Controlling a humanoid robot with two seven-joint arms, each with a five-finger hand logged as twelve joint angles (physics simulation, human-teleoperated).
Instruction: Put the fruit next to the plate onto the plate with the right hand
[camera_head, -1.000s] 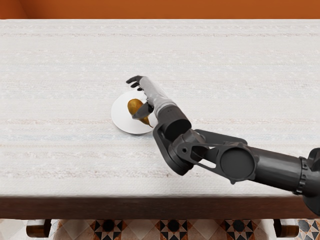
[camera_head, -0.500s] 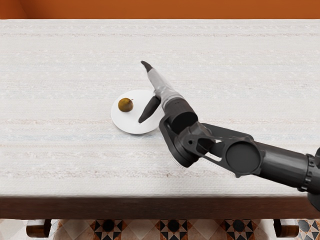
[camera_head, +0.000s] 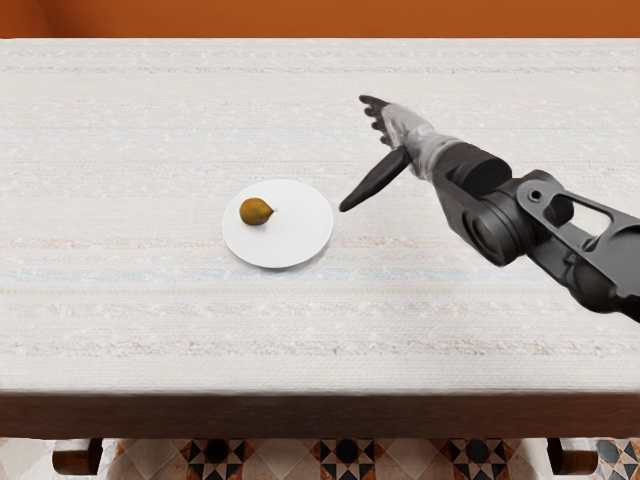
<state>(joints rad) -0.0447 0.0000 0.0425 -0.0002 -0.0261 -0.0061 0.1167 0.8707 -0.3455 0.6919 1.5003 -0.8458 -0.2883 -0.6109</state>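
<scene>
Well, the table (camera_head: 120, 110) fills nearly the whole frame, a pale streaked surface running edge to edge. My arm (camera_head: 540, 225) comes in over it from the right edge, dark and bulky, angled up toward the centre. Left of centre the white plate (camera_head: 300, 240) lies flat on the table. My right robot hand (camera_head: 400, 135) hovers to the upper right of the plate, clear of it. Its fingers are stretched out and apart, one long digit pointing down-left toward the rim without reaching it, and it has hold of nothing. Smallest of all, the brownish-yellow fruit (camera_head: 256, 211) sits on the plate's left half, inside the rim. By my reckoning the placing is done, with the fruit on the plate and free of my grip. Only drawing the arm back seems left.
</scene>
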